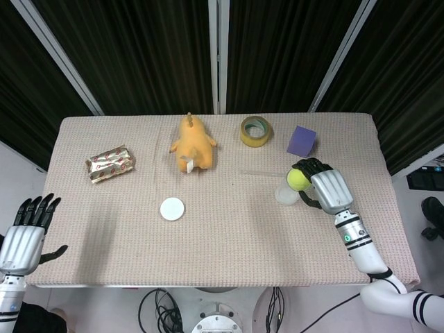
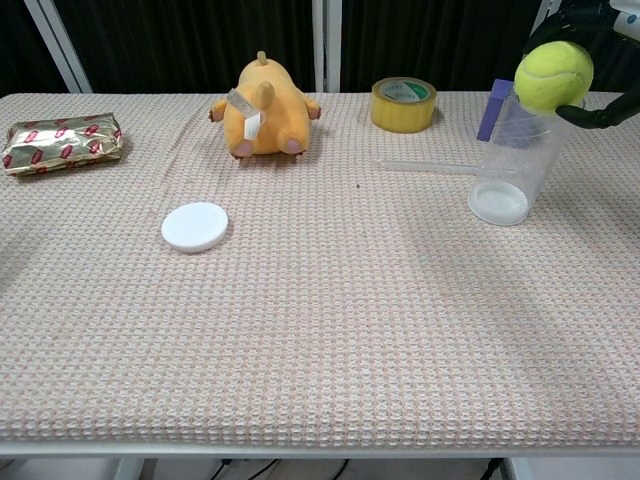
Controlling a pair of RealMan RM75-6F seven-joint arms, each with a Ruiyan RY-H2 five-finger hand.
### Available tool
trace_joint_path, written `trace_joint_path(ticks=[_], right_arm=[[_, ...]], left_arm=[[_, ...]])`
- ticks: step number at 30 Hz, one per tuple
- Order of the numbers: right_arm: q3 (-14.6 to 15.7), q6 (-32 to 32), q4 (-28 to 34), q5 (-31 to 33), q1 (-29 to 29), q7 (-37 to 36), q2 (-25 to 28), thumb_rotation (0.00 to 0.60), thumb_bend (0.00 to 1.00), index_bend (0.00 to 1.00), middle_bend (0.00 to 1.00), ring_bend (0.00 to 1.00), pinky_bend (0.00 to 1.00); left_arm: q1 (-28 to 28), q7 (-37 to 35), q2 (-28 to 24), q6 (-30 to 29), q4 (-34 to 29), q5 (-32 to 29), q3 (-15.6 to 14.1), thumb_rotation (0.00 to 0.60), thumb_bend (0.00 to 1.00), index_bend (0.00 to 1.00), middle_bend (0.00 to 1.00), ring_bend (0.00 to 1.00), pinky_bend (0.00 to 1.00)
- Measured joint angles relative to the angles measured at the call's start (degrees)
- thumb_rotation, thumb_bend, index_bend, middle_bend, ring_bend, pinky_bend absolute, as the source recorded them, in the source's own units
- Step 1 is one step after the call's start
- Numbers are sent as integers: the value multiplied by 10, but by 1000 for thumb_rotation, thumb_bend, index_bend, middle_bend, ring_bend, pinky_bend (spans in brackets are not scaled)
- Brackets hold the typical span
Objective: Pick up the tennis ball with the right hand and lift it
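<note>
At the right of the head view, the right hand (image 1: 325, 190) holds the tennis ball (image 1: 298, 180) with its dark fingers (image 1: 310, 166) curled around it, off the worktop (image 1: 229, 222) and just above the mouth of a clear plastic cup (image 1: 286, 193). In the chest view the ball (image 2: 553, 76) sits at the upper right, at the rim of the upright cup (image 2: 515, 160), with fingers (image 2: 600, 112) wrapping it from the right. A purple block (image 1: 302, 141) lies beyond the cup, with a roll of yellow tape (image 1: 255, 131) to its left. An orange plush toy (image 1: 193, 144) lies at upper centre, a foil snack packet (image 1: 109, 164) at the left, and a white round lid (image 1: 173, 209) lower centre. The left hand (image 1: 25, 234) hangs at the lower left off the worktop's edge, fingers spread, holding nothing.
</note>
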State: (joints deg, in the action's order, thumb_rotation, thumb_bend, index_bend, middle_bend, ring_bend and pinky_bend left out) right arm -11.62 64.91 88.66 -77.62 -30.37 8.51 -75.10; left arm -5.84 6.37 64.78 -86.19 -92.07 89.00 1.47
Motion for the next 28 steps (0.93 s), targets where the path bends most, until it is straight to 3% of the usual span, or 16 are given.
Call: trace_joint_path(ticks=[9, 15, 18, 22, 28], right_arm=[[-2, 31, 9, -16, 8, -27, 14, 600, 176, 1, 36, 0, 147], [7, 95, 25, -41, 43, -24, 43, 600, 176, 0, 13, 0, 86], [24, 117, 39, -48, 72, 4, 70, 600, 176, 0, 0, 0, 12], [63, 159, 53, -61, 129, 21, 91, 600, 176, 0, 0, 0, 0], [118, 227, 19, -79, 213, 11, 74, 600, 176, 0, 0, 0, 0]], left_arm=[[2, -3, 2, -3, 3, 3, -1, 600, 82, 18, 0, 0, 0], [2, -5, 2, -7, 5, 6, -1, 600, 82, 18, 0, 0, 0], [3, -8, 3, -13, 7, 10, 0, 600, 82, 18, 0, 0, 0], [3, -12, 7, -19, 12, 14, 1, 600, 82, 18, 0, 0, 0], [0, -2, 15, -18, 22, 15, 4, 600, 82, 18, 0, 0, 0]])
